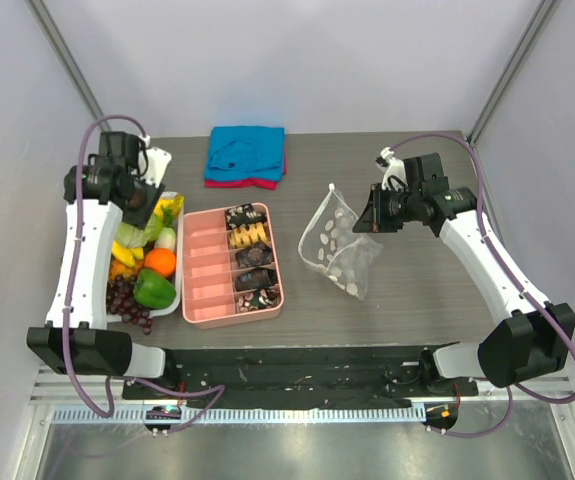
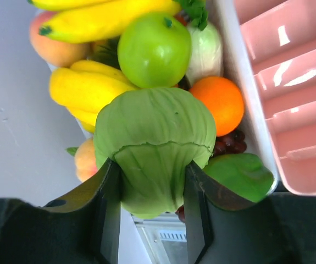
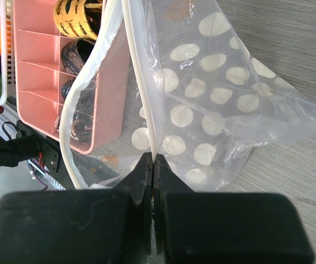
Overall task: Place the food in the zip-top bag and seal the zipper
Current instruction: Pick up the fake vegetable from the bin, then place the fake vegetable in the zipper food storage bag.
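The right pincer [image 3: 153,162] is pinched fully closed on the zipper [image 3: 139,74], the pale strip running straight out from between its fingertips along one lip of the zip-top bag [image 3: 212,110]. The other lip bows away to one side, so the mouth gapes beside the fingers. The dotted plastic spreads out beyond the pincer and its lower part hangs crumpled above the grey table [image 1: 417,300]. From above, the bag [image 1: 339,250] lies just left of the right pincer [image 1: 367,222], between it and the pink box [image 1: 207,270]. Across that box, well apart from the bag, the left pincer [image 2: 152,165] stands partly open with a finger pressed against each side of a green cabbage [image 2: 155,126]. The cabbage is held above the heap in the white tray [image 2: 245,82], with a green apple [image 2: 154,49], bananas [image 2: 92,88] and an orange [image 2: 218,104] just beyond it. A folded blue and red cloth [image 1: 245,155] lies at the table's far side.
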`<state>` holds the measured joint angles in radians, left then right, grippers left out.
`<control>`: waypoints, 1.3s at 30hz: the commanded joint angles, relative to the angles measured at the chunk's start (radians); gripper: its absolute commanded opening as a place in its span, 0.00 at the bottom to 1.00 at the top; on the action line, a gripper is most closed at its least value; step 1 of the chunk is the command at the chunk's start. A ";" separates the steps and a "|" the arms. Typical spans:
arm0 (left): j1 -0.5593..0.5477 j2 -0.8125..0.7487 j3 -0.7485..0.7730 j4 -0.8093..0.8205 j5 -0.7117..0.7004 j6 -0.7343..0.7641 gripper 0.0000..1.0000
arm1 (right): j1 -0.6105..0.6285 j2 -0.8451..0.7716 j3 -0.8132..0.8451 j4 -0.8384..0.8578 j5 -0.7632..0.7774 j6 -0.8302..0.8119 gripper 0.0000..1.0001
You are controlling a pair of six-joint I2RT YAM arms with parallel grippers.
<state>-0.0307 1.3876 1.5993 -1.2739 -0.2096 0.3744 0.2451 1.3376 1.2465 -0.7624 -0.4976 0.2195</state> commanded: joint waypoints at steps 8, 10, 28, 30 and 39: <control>-0.031 0.051 0.390 -0.030 0.670 -0.153 0.19 | 0.006 0.002 0.030 0.133 -0.206 0.081 0.01; -0.057 0.048 0.392 0.031 0.766 -0.241 0.18 | 0.013 -0.003 0.018 0.184 -0.269 0.125 0.01; -0.452 -0.056 -0.015 0.879 1.044 -0.828 0.26 | 0.121 0.018 -0.073 0.445 -0.266 0.343 0.01; -0.500 -0.042 -0.074 0.915 1.039 -0.893 0.25 | 0.125 0.025 -0.078 0.456 -0.263 0.343 0.01; -0.532 -0.028 -0.397 1.182 1.038 -1.066 0.22 | 0.125 -0.009 -0.136 0.426 -0.251 0.290 0.01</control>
<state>-0.5678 1.3754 1.2495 -0.2695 0.8291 -0.6243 0.3656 1.3693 1.1275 -0.3599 -0.7547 0.5373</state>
